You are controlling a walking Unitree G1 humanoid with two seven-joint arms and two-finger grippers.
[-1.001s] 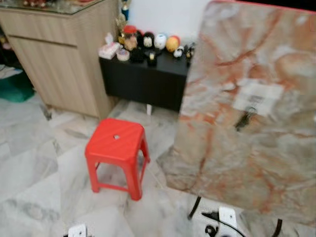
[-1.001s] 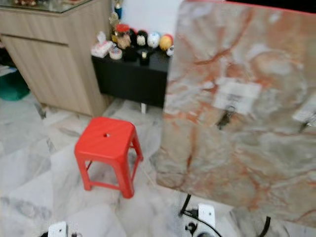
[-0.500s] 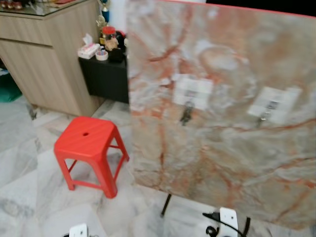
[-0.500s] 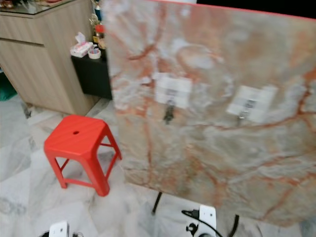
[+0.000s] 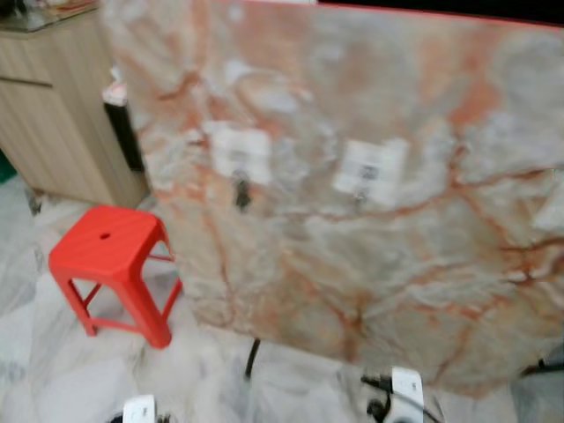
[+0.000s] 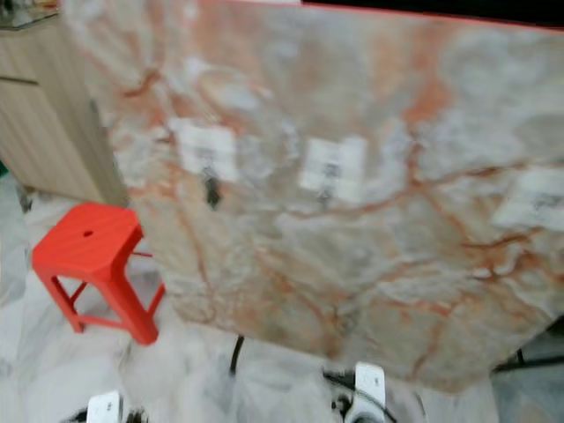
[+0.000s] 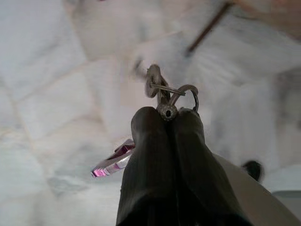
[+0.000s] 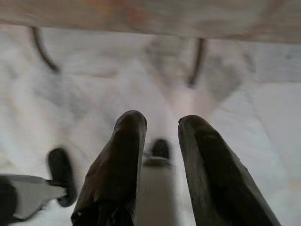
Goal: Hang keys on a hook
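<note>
An upright marble-patterned board (image 5: 370, 203) stands before me with white hook plates stuck on it. The left plate (image 5: 240, 154) has a dark item hanging under it (image 5: 241, 194); a second plate (image 5: 370, 169) sits beside it and a third (image 6: 533, 198) lies far right. In the left wrist view my left gripper (image 7: 165, 113) is shut on a bunch of keys (image 7: 162, 89) with a metal ring and a purple tag (image 7: 113, 160), hanging low over the floor. My right gripper (image 8: 160, 122) hangs open over the floor with nothing between its fingers.
A red plastic stool (image 5: 110, 264) stands on the marble floor to the left of the board. A wooden cabinet (image 5: 48, 106) is behind it at far left. The board rests on thin black legs (image 5: 253, 357). The views are blurred by motion.
The camera has swung to the right: the board, stool and cabinet have slid left in the picture, the black shelf with ornaments has gone almost out of sight, and a third hook plate has come in.
</note>
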